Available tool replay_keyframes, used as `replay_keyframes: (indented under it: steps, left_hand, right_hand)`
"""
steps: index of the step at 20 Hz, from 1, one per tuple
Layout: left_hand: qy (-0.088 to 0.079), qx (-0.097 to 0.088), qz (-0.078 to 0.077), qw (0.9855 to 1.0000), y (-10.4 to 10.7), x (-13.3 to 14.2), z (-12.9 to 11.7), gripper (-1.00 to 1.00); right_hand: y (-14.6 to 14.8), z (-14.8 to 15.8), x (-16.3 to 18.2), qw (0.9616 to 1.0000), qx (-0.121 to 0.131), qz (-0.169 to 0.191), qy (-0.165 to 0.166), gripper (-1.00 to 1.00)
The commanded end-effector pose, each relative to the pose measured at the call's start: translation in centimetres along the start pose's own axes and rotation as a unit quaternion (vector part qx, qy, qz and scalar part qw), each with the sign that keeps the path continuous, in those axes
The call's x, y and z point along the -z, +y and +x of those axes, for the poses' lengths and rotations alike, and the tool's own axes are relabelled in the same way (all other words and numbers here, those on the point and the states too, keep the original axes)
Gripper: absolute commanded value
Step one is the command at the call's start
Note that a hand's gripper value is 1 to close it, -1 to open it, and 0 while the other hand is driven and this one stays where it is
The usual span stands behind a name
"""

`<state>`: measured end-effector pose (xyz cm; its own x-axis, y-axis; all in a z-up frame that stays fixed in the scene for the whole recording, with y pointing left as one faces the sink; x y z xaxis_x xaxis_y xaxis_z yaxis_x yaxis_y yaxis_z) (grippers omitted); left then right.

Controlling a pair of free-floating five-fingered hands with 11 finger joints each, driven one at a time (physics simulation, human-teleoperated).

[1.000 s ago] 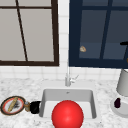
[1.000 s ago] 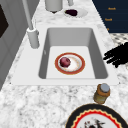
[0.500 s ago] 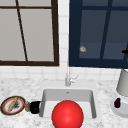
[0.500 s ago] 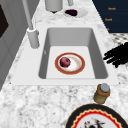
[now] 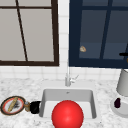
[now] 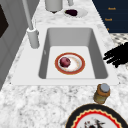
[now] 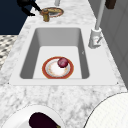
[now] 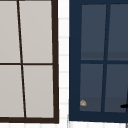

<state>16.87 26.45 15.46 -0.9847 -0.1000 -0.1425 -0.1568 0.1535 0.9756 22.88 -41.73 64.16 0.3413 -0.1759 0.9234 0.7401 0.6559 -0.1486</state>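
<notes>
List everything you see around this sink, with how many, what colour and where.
Sink: one, light grey, set in the marble counter.
Tap: one, grey, behind the sink.
Plate: one, white with a red-brown rim, on the sink floor.
Fruit: one, dark red, on that plate.
Jar: one, amber with a grey lid, on the counter left of the sink.
Patterned plate: one, red-rimmed, beside the jar.
Aubergine: one, dark purple, on a white plate right of the sink.
Pot: one, light grey, behind the aubergine.
Glass-fronted wall cabinets: two, one dark brown with pale panes, one dark blue.
Hand: one, black, fingers spread, near the jar at the counter's front edge.
</notes>
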Motion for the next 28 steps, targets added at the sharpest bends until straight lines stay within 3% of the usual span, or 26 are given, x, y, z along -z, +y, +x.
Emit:
replay_keyframes:
  steps: [1,10,15,16,20,23,28]
  left_hand:
    - [0.0,0.0,0.0,1.0,0.0,0.0,0.0,0.0]
    - [0.0,0.0,0.0,1.0,0.0,0.0,0.0,0.0]
    - [0.0,0.0,0.0,1.0,0.0,0.0,0.0,0.0]
    - [0.0,0.0,0.0,1.0,0.0,0.0,0.0,0.0]
    - [0.0,0.0,0.0,1.0,0.0,0.0,0.0,0.0]
    - [0.0,0.0,0.0,1.0,0.0,0.0,0.0,0.0]
    - [0.0,0.0,0.0,1.0,0.0,0.0,0.0,0.0]
  right_hand:
    - [1.7,-0.3,2.5,0.9996,-0.009,0.001,0.028,-1.0]
    - [4.9,1.1,8.3,0.998,0.004,0.013,0.062,-1.0]
    - [5.1,1.5,9.2,0.9955,-0.025,0.061,0.068,-1.0]
    - [5.1,1.5,9.2,0.9948,-0.032,0.07,0.067,1.0]
    - [3.7,1.1,7.8,0.9941,-0.091,0.054,0.024,1.0]
    - [1.1,-0.5,5.5,0.9953,-0.089,0.038,-0.007,1.0]
    - [-0.5,-2.3,3.2,0.9959,-0.087,-0.024,-0.001,1.0]
